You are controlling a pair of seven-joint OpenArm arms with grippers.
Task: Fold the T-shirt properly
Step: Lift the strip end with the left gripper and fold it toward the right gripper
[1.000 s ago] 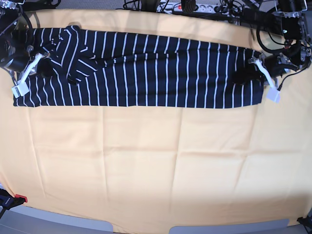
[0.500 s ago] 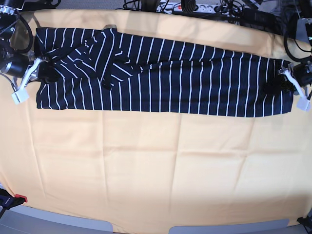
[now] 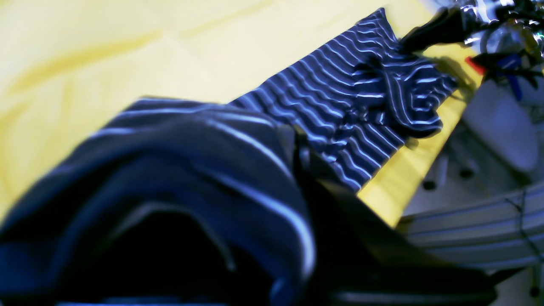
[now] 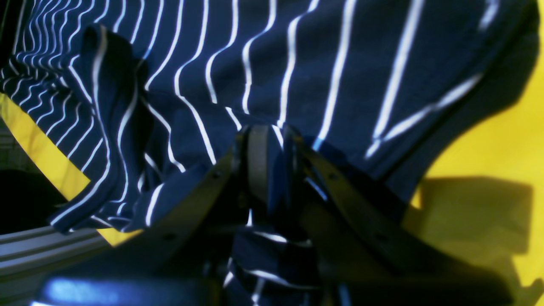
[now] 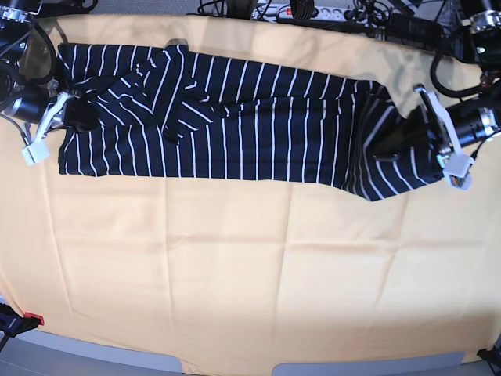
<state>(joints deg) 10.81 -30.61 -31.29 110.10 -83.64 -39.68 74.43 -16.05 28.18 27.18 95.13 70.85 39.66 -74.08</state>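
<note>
Navy cloth: the T-shirt [image 5: 235, 117], dark with thin white pinstripes, lies as a long folded band across the far part of the yellow-orange cloth [image 5: 250, 266].
Landmark: all places below are given relative to the T-shirt.
Sleeve end: a bunched, crumpled fold [image 5: 149, 90] sits on top of the band near its end on the base view's left.
Hem end: the end on the base view's right is lifted and turned inward over the band, forming a raised hump [image 5: 391, 149]; its stripes run at an angle to those of the flat part.
Left gripper [image 5: 427, 137]: at the lifted end, closed on the T-shirt; in the left wrist view, fabric drapes over the fingers [image 3: 323, 182] and fills the lower frame.
Right gripper [image 5: 66, 113]: at the opposite end, jaws drawn in narrow with T-shirt fabric between the pads [image 4: 257, 165], as the right wrist view shows.
Surroundings: a power strip [image 5: 301, 11] and cables lie beyond the far edge of the T-shirt, off the yellow-orange cloth.
</note>
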